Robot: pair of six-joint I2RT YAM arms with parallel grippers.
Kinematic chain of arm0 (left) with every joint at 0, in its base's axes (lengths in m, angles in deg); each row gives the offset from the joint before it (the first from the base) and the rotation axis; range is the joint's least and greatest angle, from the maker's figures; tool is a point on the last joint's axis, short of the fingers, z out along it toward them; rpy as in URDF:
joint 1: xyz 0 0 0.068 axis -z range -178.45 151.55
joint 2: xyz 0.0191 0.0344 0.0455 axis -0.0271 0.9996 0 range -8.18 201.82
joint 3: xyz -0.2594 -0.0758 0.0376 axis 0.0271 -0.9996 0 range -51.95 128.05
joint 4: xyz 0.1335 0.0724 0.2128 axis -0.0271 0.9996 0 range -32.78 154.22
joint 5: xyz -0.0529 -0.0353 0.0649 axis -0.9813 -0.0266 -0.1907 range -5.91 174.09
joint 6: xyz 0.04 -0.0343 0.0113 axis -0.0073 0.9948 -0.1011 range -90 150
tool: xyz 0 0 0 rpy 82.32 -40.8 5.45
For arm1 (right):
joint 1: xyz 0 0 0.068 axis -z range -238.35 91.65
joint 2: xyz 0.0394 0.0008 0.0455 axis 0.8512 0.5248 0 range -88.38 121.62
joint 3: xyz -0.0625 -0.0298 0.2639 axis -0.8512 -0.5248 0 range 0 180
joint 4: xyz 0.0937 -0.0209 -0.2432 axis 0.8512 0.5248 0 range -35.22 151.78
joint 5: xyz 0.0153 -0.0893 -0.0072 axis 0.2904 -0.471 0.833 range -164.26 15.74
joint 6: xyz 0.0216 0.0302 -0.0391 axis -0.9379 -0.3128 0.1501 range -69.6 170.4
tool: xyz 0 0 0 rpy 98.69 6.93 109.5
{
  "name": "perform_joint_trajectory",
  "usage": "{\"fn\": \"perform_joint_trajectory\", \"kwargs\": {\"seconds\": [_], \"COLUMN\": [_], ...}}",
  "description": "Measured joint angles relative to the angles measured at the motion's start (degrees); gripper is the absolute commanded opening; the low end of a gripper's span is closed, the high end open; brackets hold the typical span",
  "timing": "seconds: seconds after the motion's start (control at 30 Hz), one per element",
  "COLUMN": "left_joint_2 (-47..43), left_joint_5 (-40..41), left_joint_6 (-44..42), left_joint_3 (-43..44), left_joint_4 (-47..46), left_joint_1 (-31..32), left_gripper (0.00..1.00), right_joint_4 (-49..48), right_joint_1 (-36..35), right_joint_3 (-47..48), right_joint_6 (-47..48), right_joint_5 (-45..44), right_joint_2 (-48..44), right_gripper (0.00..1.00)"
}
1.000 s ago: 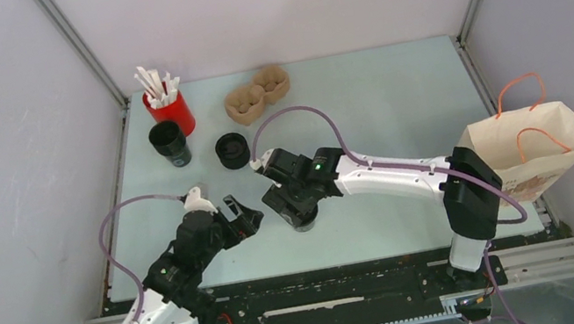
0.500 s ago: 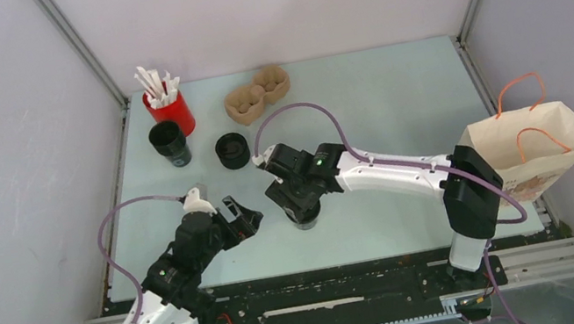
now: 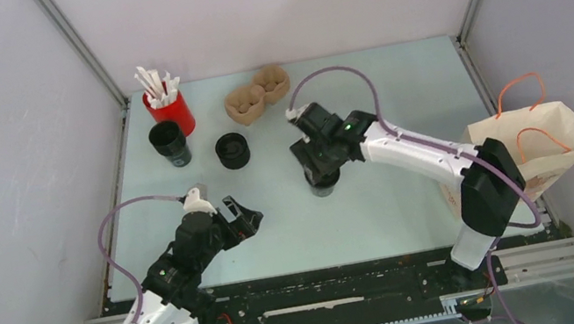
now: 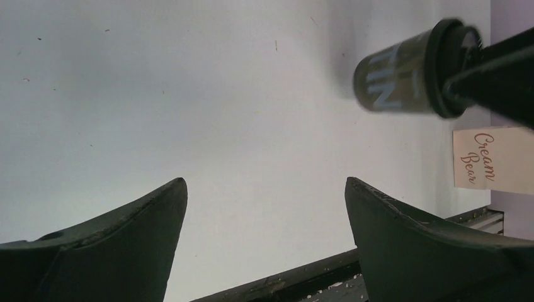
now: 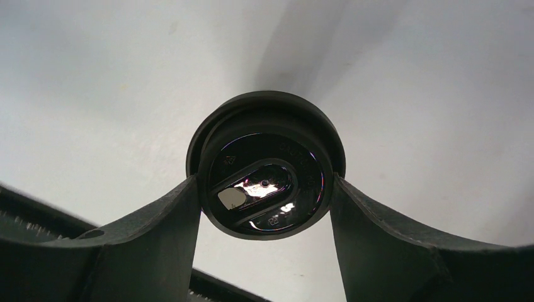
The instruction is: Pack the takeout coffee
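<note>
From above, you see the right claw [image 3: 321, 176] closed on the takeout coffee [image 3: 324, 186] around the middle of the counter [image 3: 395, 89]. The cup shows only partly beneath the wrist. It is to the right of the squat black round piece [image 3: 232, 150], on the near side of the cardboard cup carrier [image 3: 257, 95], and well apart from the brown paper bag [image 3: 540, 142] at the right edge. The left claw [image 3: 245, 216] hangs over the near left part of the counter with its fingers spread and nothing between them. At the far left stand a red cup [image 3: 172, 113] of white sticks [image 3: 155, 84] and an open black cup [image 3: 168, 141].

Through the left wrist camera, your left claw [image 4: 264, 189] is wide open over bare counter. The takeout coffee [image 4: 395, 78] is at the upper right with pale lettering on its side, and the dark right claw meets it at the lid end. You cannot tell from here whether its base touches the counter. Near it is the paper bag's pale label, which reads "Cream Bear".

Through the right wrist camera, you look straight down on the round black lid [image 5: 266, 170]. One finger [image 5: 179, 217] presses each side of it, so the right claw [image 5: 266, 189] is holding the takeout coffee by the lid rim. A soft shadow falls on the counter beyond the cup.
</note>
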Motion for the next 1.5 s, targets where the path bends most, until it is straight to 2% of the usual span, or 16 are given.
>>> {"fn": "perform_joint_trajectory", "kwargs": {"seconds": [0.33,0.53,0.77,1.03,1.33,1.5], "left_joint_2": [-0.61,-0.85,-0.87,-1.66,0.55,3.41], "left_joint_5": [-0.17,-0.44,-0.61,0.02,0.83,1.25], "left_joint_6": [-0.02,-0.11,-0.44,-2.08,-4.94,-7.21], "left_joint_3": [0.0,0.0,0.15,5.33,11.98,15.61], "left_joint_4": [0.83,1.66,2.71,8.13,10.73,11.41], "left_joint_1": [0.0,0.0,0.0,0.0,0.0,0.0], "left_gripper": [0.99,0.99,0.99,1.0,1.0,1.0], "right_joint_4": [-0.22,0.22,1.4,2.36,3.85,8.09], "right_joint_1": [24.61,33.94,34.97,35.43,35.82,35.58], "right_joint_3": [1.09,8.35,19.28,23.61,24.15,27.54], "right_joint_6": [0.44,0.76,0.87,1.14,1.9,2.19], "right_joint_5": [-2.21,-2.84,-2.6,-2.64,-2.25,-2.19], "right_joint_2": [0.9,6.86,14.91,21.42,21.79,21.86], "right_gripper": [0.72,0.74,0.75,0.78,0.98,1.0]}}
